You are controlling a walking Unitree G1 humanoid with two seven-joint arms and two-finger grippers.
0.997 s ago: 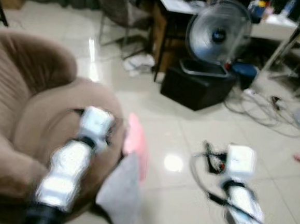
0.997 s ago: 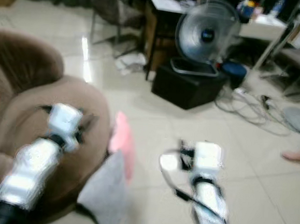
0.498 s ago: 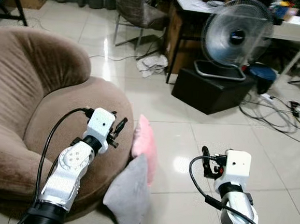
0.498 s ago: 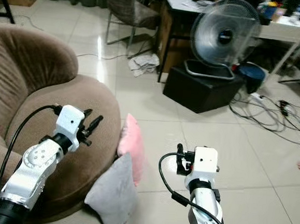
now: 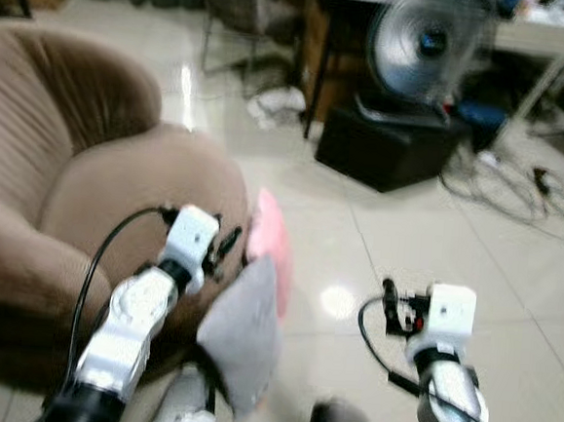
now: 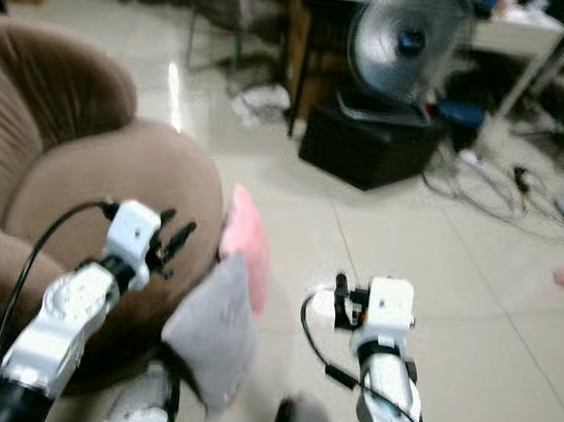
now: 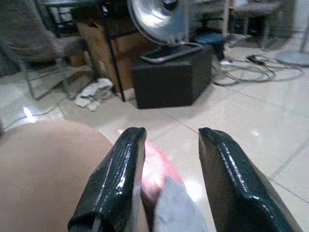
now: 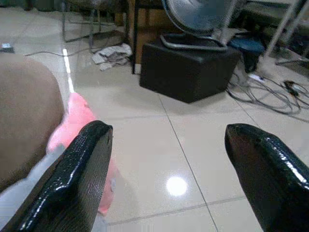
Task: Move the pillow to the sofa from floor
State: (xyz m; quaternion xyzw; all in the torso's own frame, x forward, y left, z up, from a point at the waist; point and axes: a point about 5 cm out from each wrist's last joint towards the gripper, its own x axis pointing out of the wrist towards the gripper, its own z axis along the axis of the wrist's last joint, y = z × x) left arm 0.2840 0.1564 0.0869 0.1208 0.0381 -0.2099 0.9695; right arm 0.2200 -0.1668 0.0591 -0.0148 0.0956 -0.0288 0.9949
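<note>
Pillow, soft grey fabric square [image 5: 241, 330], stood on edge on the glossy pale tiled floor [image 5: 378, 238], leaning against the front of the rounded brown corduroy sofa [image 5: 59, 184]; a second, pink cushion [image 5: 272, 244] sat just behind it, touching or nearly touching both the grey one and the sofa. Judged the step in hand as the approach: nothing was gripped yet. The left gripper [image 5: 229, 243] hung above the sofa's front edge, just beside the pillows' upper corners, fingers [image 7: 116, 179] parted with the pink cushion and a grey corner visible between them. The right gripper [image 6: 339, 299] was over bare tile, well apart from the pillow, its fingers [image 8: 72, 179] spread wide. Next move likely calls for bringing one or both grippers down onto the grey pillow's upper edge, closing on the fabric, then lifting it clear of the pink cushion and over onto the seat; the limp cloth may sag or slip from a narrow pinch. The head views were smeared, probably by camera motion, yet they gave the overall layout of both arms, sofa and pillows. The wrist views were sharper, showing the finger gaps plainly, plus a round silver fan [image 8: 203, 14] on a black box [image 8: 186, 70] and loose cables [image 8: 270, 94] beyond.
</note>
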